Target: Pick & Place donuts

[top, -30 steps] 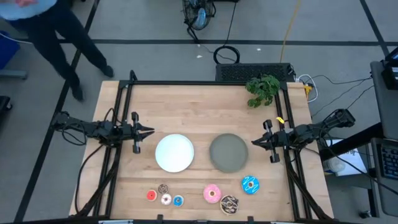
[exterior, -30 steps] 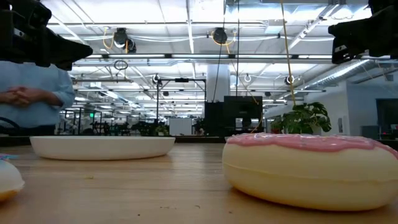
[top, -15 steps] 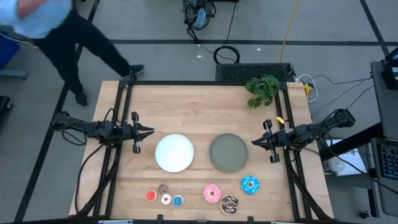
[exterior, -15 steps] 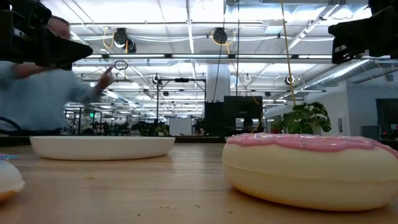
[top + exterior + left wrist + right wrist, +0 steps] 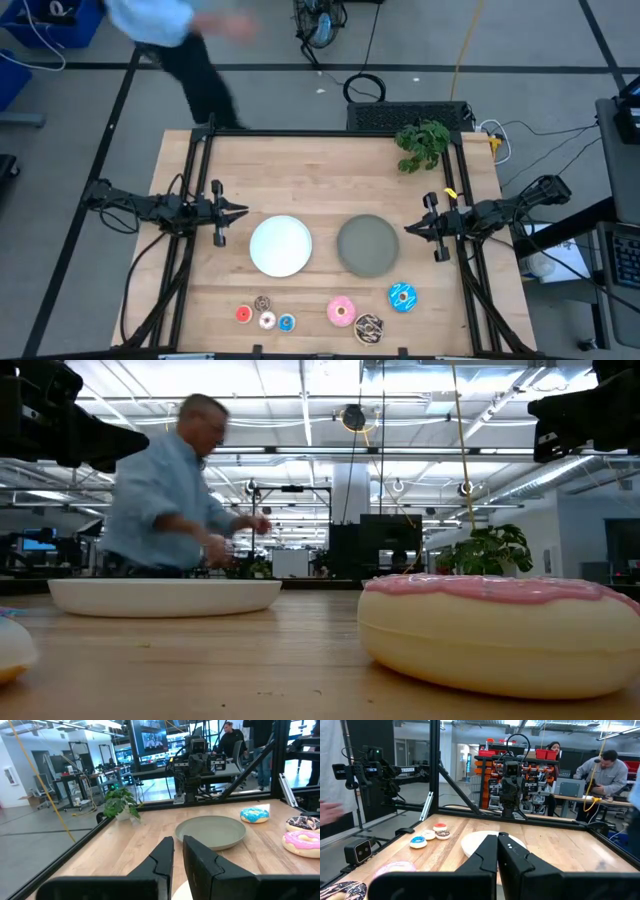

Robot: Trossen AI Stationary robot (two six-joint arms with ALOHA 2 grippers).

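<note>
Seven donuts lie flat near the table's near edge. The tiny ones are red (image 5: 243, 314), brown (image 5: 262, 303), pink-white (image 5: 267, 320) and blue (image 5: 286, 322). The larger ones are pink (image 5: 341, 311), brown with sprinkles (image 5: 369, 328) and blue (image 5: 403, 296). My left gripper (image 5: 243, 211) is slightly open and empty, hovering left of the white plate (image 5: 280, 245). My right gripper (image 5: 408, 229) is shut and empty, hovering right of the grey plate (image 5: 367, 245). The pink donut (image 5: 500, 630) fills the low view's right side.
A potted plant (image 5: 422, 143) stands at the table's far right corner. A black frame (image 5: 200, 150) runs along the table's edges. A person (image 5: 170, 30) moves on the floor beyond the far left corner. Bare wood lies between the plates and the far edge.
The person beyond the table's far left corner has walked along the far side toward the right. Both arms, the plates and the donuts have kept still.
</note>
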